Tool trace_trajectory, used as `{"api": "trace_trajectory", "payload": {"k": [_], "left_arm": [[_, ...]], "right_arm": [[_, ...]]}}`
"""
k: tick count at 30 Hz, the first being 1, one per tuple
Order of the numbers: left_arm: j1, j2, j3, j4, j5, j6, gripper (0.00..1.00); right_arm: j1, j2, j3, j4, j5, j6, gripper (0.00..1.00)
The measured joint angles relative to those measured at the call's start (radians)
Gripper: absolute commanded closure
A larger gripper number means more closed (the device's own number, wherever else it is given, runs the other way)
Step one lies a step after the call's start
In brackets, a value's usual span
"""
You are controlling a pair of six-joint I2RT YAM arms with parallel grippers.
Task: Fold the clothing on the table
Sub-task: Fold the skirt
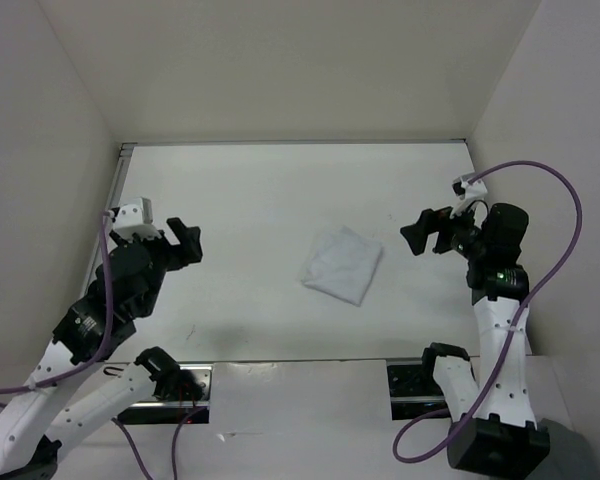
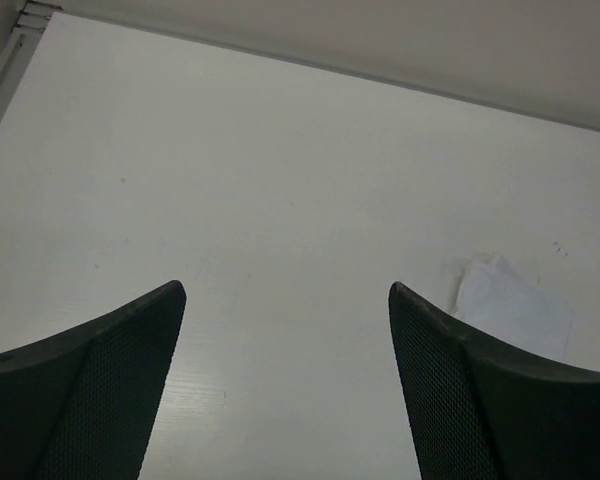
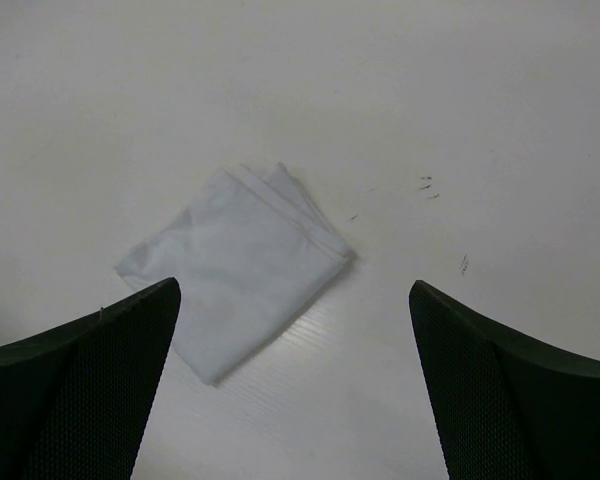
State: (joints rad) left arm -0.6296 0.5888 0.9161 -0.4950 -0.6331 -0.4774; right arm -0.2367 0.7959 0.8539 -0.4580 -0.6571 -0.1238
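In the top view the arm bases [image 1: 170, 385] sit along the bottom edge, left and right, with purple cables [image 1: 570, 250] looping off them. Above them, at mid-height, the left claw [image 1: 188, 242] is at the left side of the frame and the right claw [image 1: 418, 233] at the right side, both pointing inward over the table [image 1: 260, 190]. Each claw is spread wide with nothing between its fingers, and neither touches the cloth [image 1: 342, 265]. The cloth lies flat just right of the frame's centre, between the two claws and nearer the right one, folded into a small, roughly square white packet turned at a slant. In the right wrist view the right claw [image 3: 292, 287] frames it: the dark fingers [image 3: 100, 390] fill the lower corners and the cloth [image 3: 245, 260] lies centre-left, its stacked layer edges showing along the upper right side, with a few small dark marks [image 3: 425, 185] on the table [image 3: 430, 90] to the right of it. In the left wrist view the left claw [image 2: 285, 290] is just as wide, and the cloth [image 2: 510, 310] peeks out at the right edge, partly hidden behind the right-hand finger [image 2: 480, 400]. Farther up in the top view, bare table runs to a metal rail [image 1: 290, 143] along the far edge, with white walls [image 1: 280, 60] beyond.
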Motion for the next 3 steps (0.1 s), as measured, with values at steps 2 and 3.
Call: {"api": "trace_trajectory", "payload": {"k": [2, 3], "left_arm": [[0.0, 0.01, -0.001, 0.002, -0.008, 0.0, 0.1], [0.0, 0.021, -0.002, 0.003, -0.012, 0.0, 0.09]], "right_arm": [[-0.005, 0.0, -0.003, 0.001, 0.001, 0.001, 0.0], [-0.01, 0.0, -0.004, 0.001, 0.002, 0.001, 0.0]]}}
